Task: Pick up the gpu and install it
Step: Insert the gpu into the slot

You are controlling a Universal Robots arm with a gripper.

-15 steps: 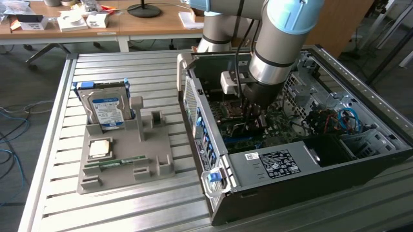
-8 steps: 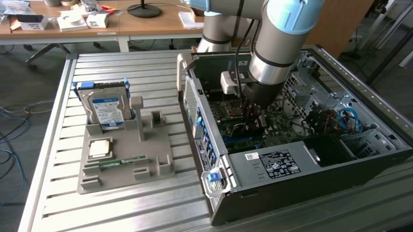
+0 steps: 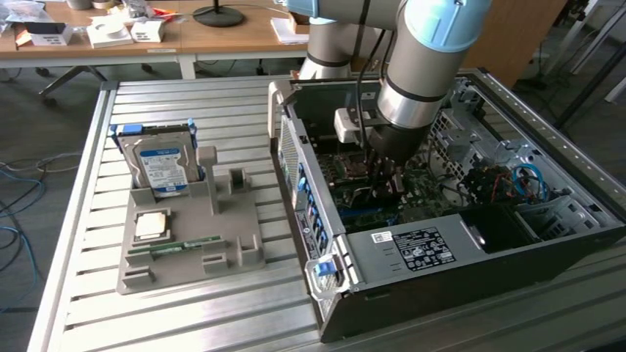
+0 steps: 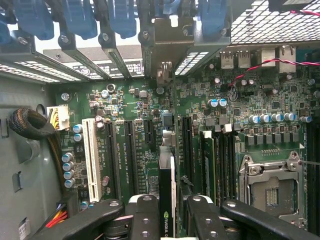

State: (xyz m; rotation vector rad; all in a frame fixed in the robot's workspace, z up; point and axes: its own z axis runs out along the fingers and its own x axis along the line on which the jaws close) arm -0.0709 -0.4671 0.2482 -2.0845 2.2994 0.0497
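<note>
Black robot hand (image 4: 167,220) grips a graphics card (image 4: 167,192) on edge inside an open computer case (image 3: 430,253).
Its fingers (image 4: 145,217) clamp either side of the dark card, held upright just above the green motherboard (image 4: 150,130), between its long slots. On the slatted metal counter (image 3: 196,308) to the exterior view's left, a grey tray (image 3: 186,249) carries a blue-labelled hard drive (image 3: 161,165) and a slim memory stick (image 3: 176,246).

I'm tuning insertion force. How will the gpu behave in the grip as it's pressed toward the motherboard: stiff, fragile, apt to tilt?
The gpu is a thin card held on edge between the gripper fingers, so it is probably stiff along its length. Held at one edge, it may tilt under pressure. Over the crowded motherboard, it is likely fragile.
</note>
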